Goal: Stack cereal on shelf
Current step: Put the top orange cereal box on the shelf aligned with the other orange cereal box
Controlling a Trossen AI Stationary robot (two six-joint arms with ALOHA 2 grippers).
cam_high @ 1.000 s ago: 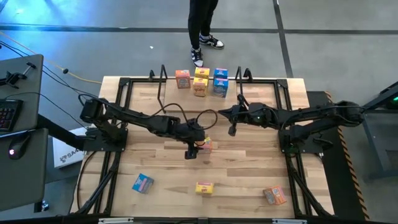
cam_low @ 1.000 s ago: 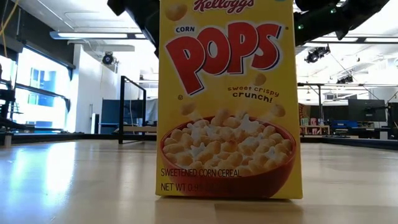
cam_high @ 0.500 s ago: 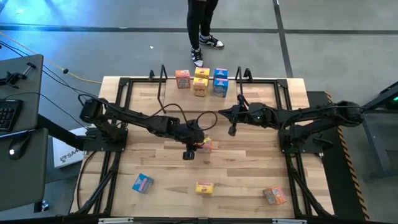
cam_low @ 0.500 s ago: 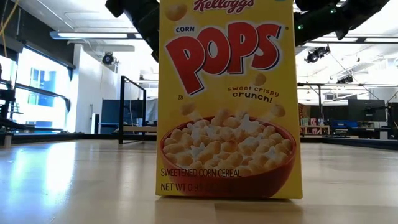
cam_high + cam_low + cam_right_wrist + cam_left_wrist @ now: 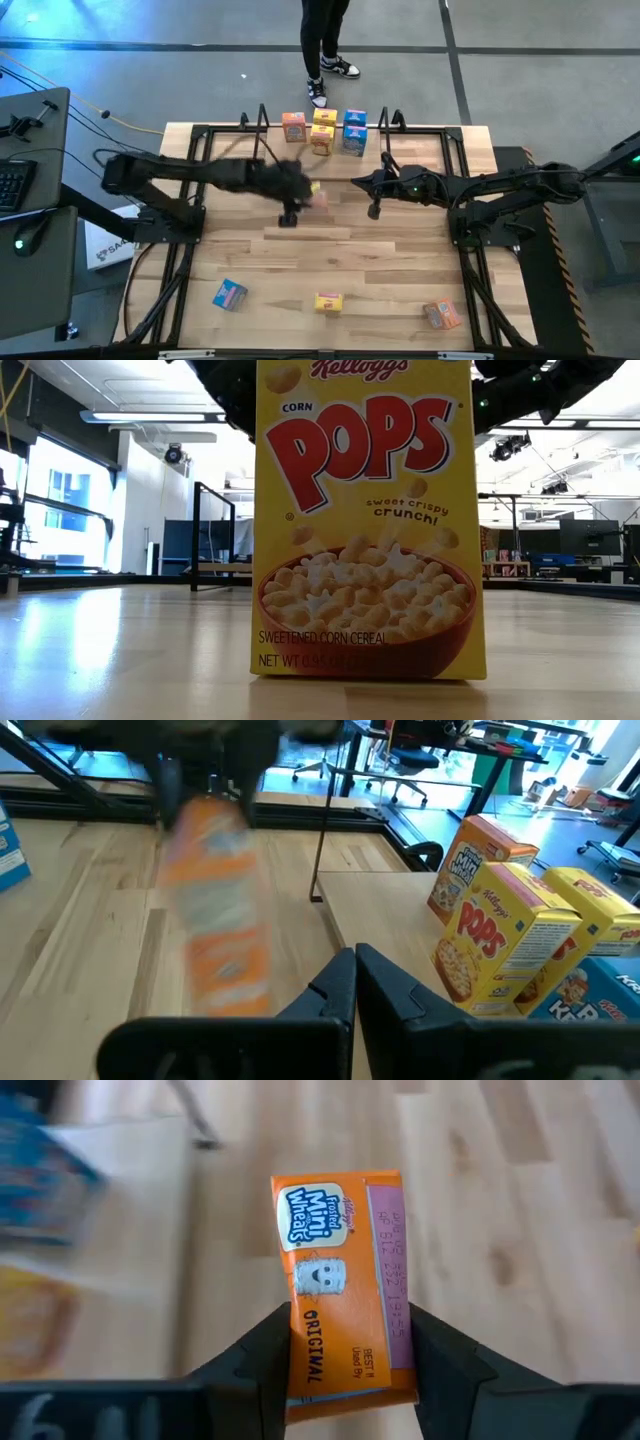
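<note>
My left gripper [image 5: 306, 196] is shut on an orange Mini-Wheats cereal box [image 5: 343, 1280] above the table's middle, a little short of the shelf [image 5: 372, 152]. The box shows blurred in the right wrist view [image 5: 215, 910]. An orange [image 5: 293, 126], two yellow [image 5: 322, 132] and two blue boxes [image 5: 353, 130] stand on the shelf board between its black wire uprights [image 5: 262, 120]. My right gripper [image 5: 372, 200] is shut and empty, right of the held box, its fingers [image 5: 355, 975] pointing at the shelf's near edge. My left gripper pinches the orange box between its two fingers [image 5: 268, 1355], one on each of two opposite faces, near one end of the box [image 5: 305, 1370]. The fingers come from above. The box hangs below them [image 5: 215, 950], upright and clear of the table.
A blue box [image 5: 229, 294], a yellow Corn Pops box [image 5: 328, 302] and an orange box [image 5: 441, 315] stand or lie near the table's near edge. The Corn Pops box [image 5: 368, 520] fills the low view. A person's legs [image 5: 325, 50] stand beyond the far edge.
My left gripper has gone toward the table's far edge and a little to the left, toward the shelf, now shut on the orange box. The box is carried with it, clear of the table.
</note>
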